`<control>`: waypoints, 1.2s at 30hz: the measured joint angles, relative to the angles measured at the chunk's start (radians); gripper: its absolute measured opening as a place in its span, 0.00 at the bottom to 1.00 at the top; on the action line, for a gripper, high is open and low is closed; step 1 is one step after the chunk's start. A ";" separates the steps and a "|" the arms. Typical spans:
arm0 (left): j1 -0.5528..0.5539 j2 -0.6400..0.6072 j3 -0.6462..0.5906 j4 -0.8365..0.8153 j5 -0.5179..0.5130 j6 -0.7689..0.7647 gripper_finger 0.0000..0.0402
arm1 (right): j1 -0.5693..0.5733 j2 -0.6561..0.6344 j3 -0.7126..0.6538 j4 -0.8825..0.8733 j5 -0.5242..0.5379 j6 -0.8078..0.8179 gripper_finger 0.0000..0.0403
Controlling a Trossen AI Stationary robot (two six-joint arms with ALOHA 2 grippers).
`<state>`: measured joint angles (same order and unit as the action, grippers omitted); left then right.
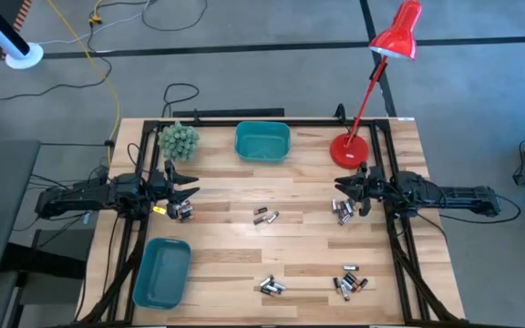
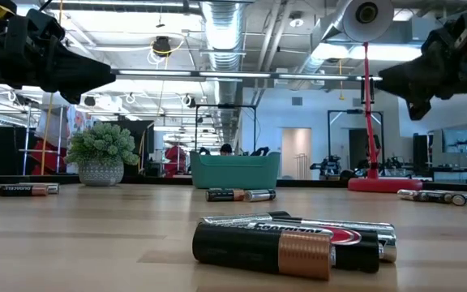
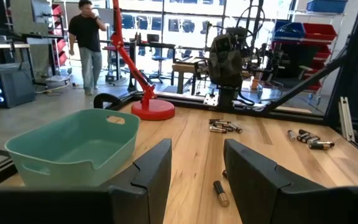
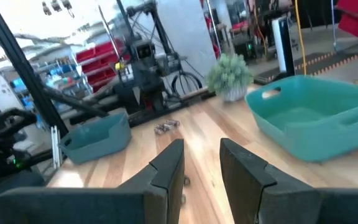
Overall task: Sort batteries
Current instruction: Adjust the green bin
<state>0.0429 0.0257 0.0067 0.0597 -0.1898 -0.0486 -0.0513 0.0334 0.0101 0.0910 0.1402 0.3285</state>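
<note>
1. Wooden table [image 1: 226, 241] carried the batteries [image 1: 265, 217] in loose clusters: centre, right of centre, and along the lower edge of the frame.
2. The left hand [image 1: 182, 193] hovered at mid-left over a small cluster, its fingers parted and holding nothing.
3. The right hand [image 1: 346, 193] hovered at mid-right by another cluster, fingers narrowly parted and empty.
4. One teal bin [image 1: 262, 142] sat at top centre, another [image 1: 160, 271] at lower left.

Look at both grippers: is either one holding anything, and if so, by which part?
Nothing is held. The left gripper and right gripper both stand open with empty gaps; the batteries lie loose on the table.
</note>
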 joint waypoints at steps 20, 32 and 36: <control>0.000 0.000 0.000 0.000 0.000 0.000 0.36 | -0.042 0.042 0.068 0.149 0.001 -0.035 0.30; 0.000 0.000 0.000 0.000 0.000 0.000 0.36 | -0.189 0.753 0.692 -0.319 0.016 -0.079 0.30; 0.000 0.000 0.000 0.000 0.000 0.000 0.36 | -0.264 1.026 0.977 -0.555 0.004 -0.095 0.30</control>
<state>0.0425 0.0257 0.0067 0.0601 -0.1898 -0.0486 -0.3155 1.0590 0.9866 -0.4636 0.1445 0.2340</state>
